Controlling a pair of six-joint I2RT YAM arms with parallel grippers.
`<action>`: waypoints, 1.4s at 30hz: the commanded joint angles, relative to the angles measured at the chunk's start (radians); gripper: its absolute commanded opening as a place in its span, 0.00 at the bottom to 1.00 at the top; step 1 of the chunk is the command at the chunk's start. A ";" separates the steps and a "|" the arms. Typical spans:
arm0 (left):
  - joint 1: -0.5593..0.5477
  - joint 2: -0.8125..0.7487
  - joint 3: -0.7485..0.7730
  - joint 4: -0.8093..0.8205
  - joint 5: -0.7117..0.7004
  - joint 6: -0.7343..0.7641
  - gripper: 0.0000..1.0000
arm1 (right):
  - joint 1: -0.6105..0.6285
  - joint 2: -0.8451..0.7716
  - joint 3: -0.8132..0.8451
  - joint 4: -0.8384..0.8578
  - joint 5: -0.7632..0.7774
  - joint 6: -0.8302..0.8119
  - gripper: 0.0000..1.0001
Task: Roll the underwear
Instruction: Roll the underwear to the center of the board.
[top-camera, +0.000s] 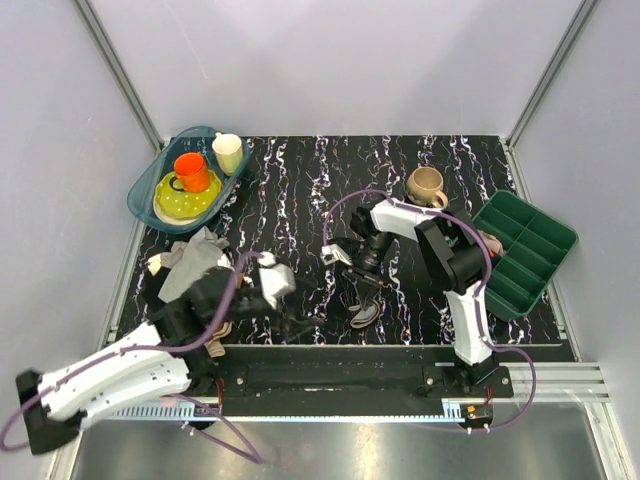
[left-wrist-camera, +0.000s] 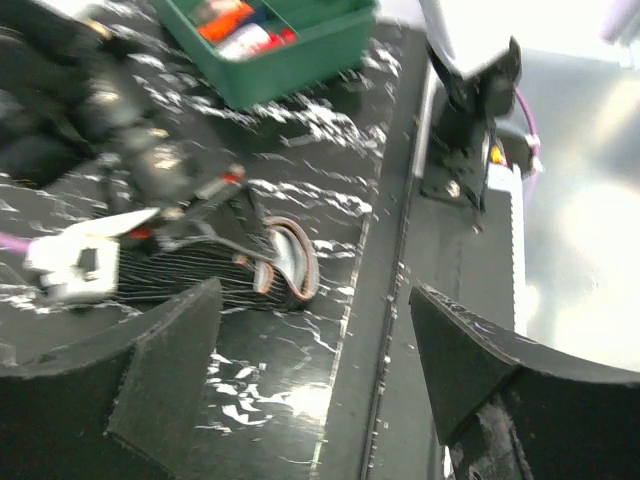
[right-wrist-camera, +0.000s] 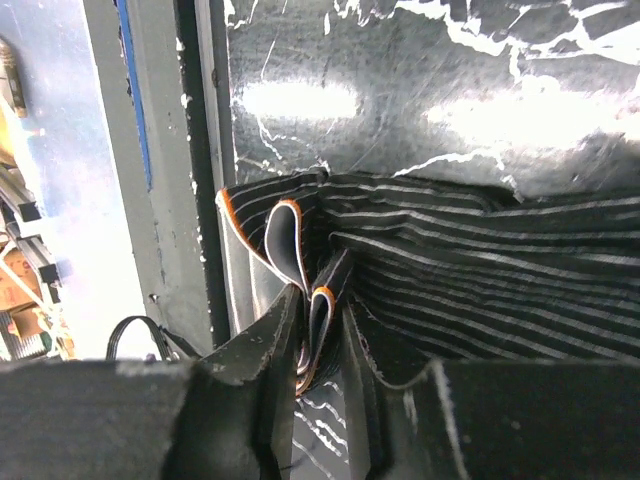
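- The right hand (right-wrist-camera: 318, 305) is nearly closed. Its two fingers (right-wrist-camera: 262, 370) pinch a fold of the underwear's (right-wrist-camera: 480, 260) edge band, with only the thickness of the cloth between them.
- The band (right-wrist-camera: 285, 245) is grey with an orange rim, and it curls into loops just above the pinch.
- The left hand (left-wrist-camera: 315, 295) is spread wide and holds nothing. Between its fingers (left-wrist-camera: 160, 370) only the worktop and the metal rail (left-wrist-camera: 395, 260) along its near edge can be seen.
- In the left wrist view the underwear (left-wrist-camera: 190, 275) lies ahead of this hand and apart from it.
- The underwear (top-camera: 362, 313) sits on the black marbled worktop (top-camera: 300, 200), close to the near edge and between the two arms.
- It is dark with thin pale stripes. It is gathered into a low, creased bundle rather than spread flat, and the curled band lies at the end nearest the rail.
- Whether it is properly wound into a roll cannot be told.
- A pile of grey and tan clothes (top-camera: 195, 260) lies by the left arm.
- A green compartment tray (top-camera: 525, 250) stands at the right edge of the worktop.
- A tan mug (top-camera: 427, 185) stands further back.
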 joint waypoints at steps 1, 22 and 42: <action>-0.240 0.192 0.049 -0.015 -0.331 0.149 0.82 | -0.008 0.078 0.079 -0.183 -0.067 -0.115 0.27; -0.314 0.940 0.130 0.428 -0.523 0.417 0.87 | -0.031 0.120 0.091 -0.180 -0.057 -0.133 0.30; -0.119 1.053 0.203 0.354 -0.170 0.225 0.00 | -0.051 0.031 0.075 -0.157 -0.074 -0.112 0.52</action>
